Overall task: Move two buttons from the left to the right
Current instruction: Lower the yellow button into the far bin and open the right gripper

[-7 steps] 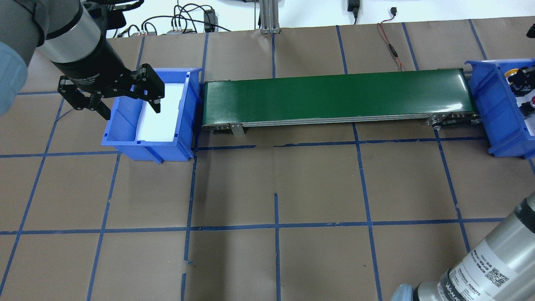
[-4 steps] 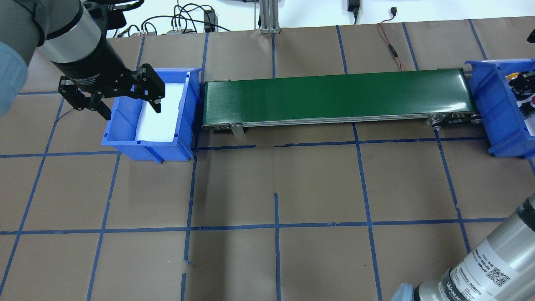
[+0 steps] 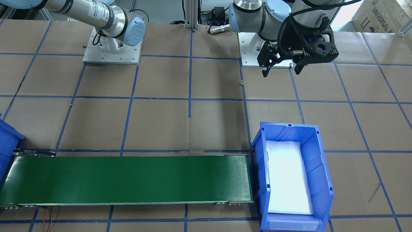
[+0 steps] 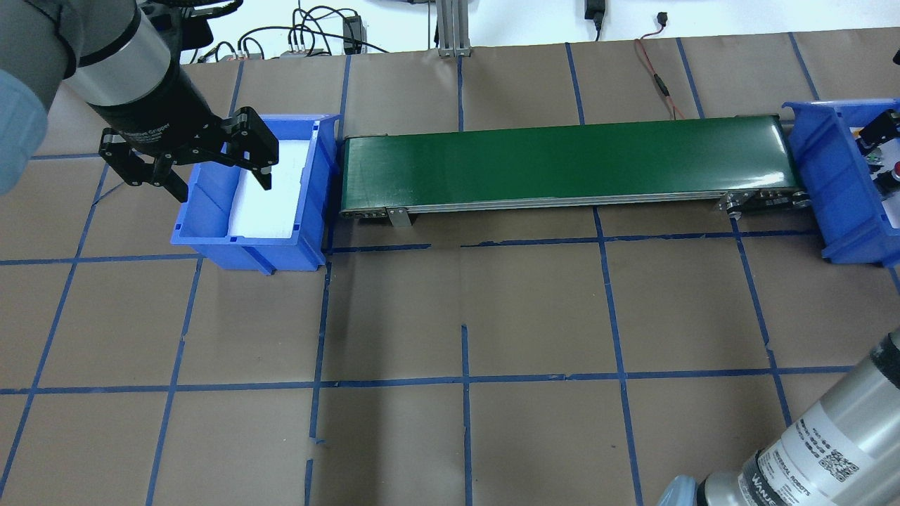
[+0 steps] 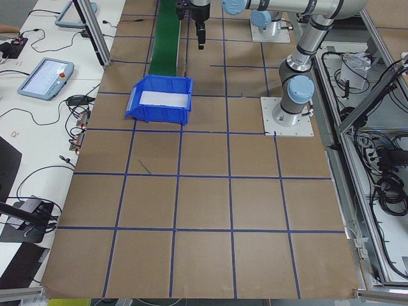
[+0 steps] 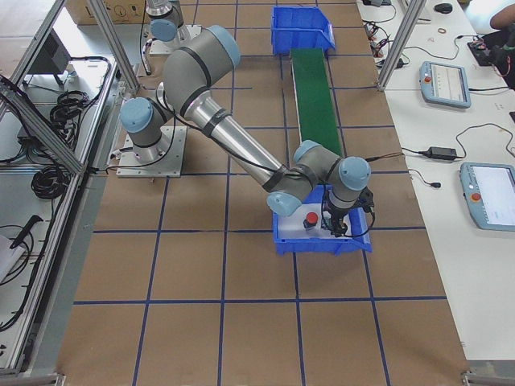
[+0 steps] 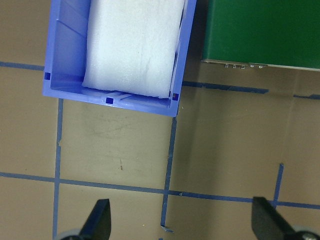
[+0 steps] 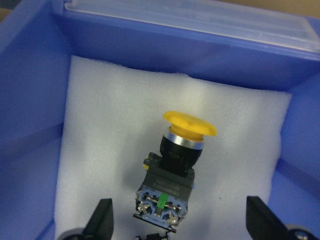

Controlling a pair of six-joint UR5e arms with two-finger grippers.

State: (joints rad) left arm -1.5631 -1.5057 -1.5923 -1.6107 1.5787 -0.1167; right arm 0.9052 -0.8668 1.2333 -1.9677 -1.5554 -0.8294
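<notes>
The yellow-capped button [image 8: 181,150] lies on its side on white foam in the right blue bin [image 8: 45,80]. My right gripper [image 8: 180,220] is open just above it, fingers wide on either side and not touching it. The red-capped button [image 6: 309,220] sits in the same bin [image 6: 322,246], beside the gripper [image 6: 336,228]. In the overhead view the red cap [image 4: 897,169] shows at the right edge. My left gripper [image 4: 204,172] is open and empty, hovering over bare table in front of the left blue bin [image 4: 211,211], which holds only white foam.
A green conveyor belt [image 4: 562,161] runs between the two bins. The left bin [image 3: 318,161] stands at its end in the front view, with the left gripper [image 3: 281,67] high above the table. Cables lie along the far edge [image 4: 309,35].
In the right bin my right gripper has shifted toward the overhead view's right edge, and the yellow cap no longer shows there. The left arm has barely moved.
</notes>
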